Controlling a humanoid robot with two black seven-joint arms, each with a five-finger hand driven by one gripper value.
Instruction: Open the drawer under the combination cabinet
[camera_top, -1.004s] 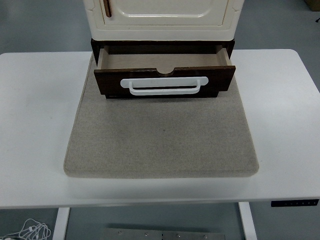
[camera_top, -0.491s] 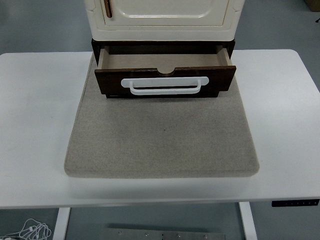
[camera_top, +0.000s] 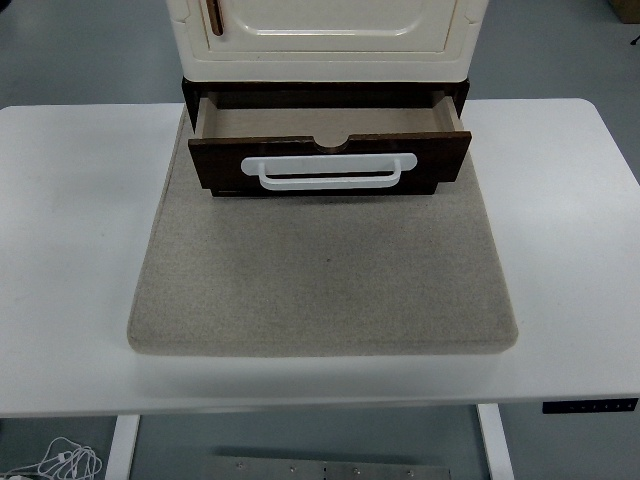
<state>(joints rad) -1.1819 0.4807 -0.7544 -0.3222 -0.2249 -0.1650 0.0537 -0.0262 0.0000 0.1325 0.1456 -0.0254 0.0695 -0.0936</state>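
Dark wood drawer (camera_top: 330, 150) sits pulled out beneath the cream cabinet (camera_top: 328, 35), over the grey mat (camera_top: 320, 270). Rigid and probably light; grip the white handle (camera_top: 330, 170). Neither hand in view, so finger state unknown.

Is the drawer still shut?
No, the drawer is pulled out from under the cabinet, its bare inside showing behind the white handle.

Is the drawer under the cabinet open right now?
Open. The drawer is pulled out from under the cream cabinet, its bare inside floor showing behind the front panel and white handle.
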